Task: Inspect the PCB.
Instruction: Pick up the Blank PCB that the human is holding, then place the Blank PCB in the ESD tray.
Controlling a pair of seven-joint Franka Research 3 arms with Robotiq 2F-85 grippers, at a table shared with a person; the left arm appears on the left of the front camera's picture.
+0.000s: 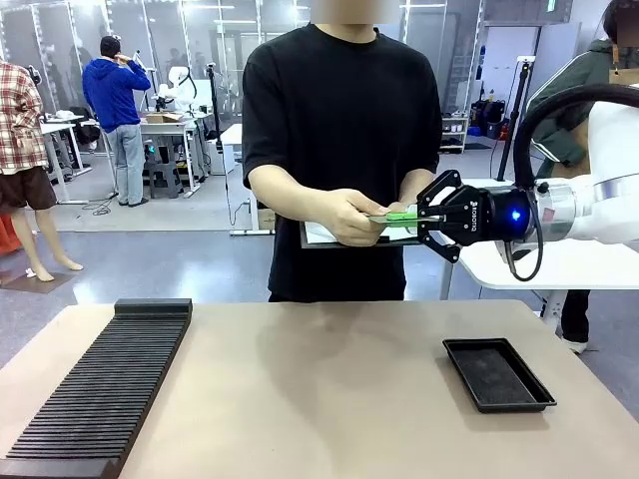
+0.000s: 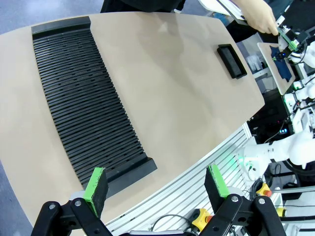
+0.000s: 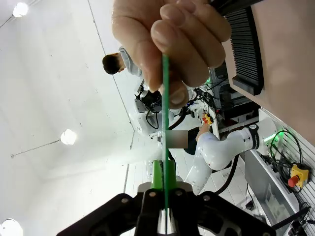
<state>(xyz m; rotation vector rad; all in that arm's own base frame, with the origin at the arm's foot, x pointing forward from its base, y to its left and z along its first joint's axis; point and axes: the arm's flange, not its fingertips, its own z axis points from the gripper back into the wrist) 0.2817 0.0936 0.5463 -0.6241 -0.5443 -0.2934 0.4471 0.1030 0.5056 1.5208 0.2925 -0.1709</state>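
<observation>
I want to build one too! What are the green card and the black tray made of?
The PCB looks like thin, stiff board, maybe fibreglass, with a green coat: seen edge-on it is a straight line. The black tray looks like matte moulded plastic, probably: dull surface, rounded raised rim.

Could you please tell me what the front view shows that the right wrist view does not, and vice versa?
Front view: the black tray on the table and the clipboard the person holds. Right wrist view: the circuit board edge-on, a thin green line between the jaws, plus ceiling lights. Both: the right gripper shut on the board, the person's hand pinching its other end, and the slotted rack.
</observation>
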